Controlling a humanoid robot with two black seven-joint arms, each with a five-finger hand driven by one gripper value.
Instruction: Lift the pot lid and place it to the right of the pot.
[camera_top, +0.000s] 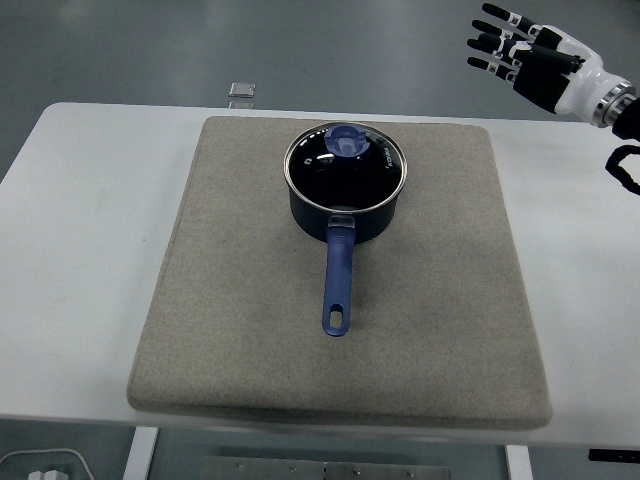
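Note:
A dark blue pot (345, 205) stands on the far middle of a grey mat (230, 300), its blue handle (338, 285) pointing toward the near edge. A glass lid (346, 160) with a blue knob (348, 141) sits on the pot. My right hand (515, 55) is at the top right, raised well above and to the right of the pot, fingers spread and empty. My left arm is out of view.
The white table (80, 230) extends left and right of the mat. A small clear object (241, 91) lies just beyond the table's far edge at upper left. The mat's right half (470, 260) is bare.

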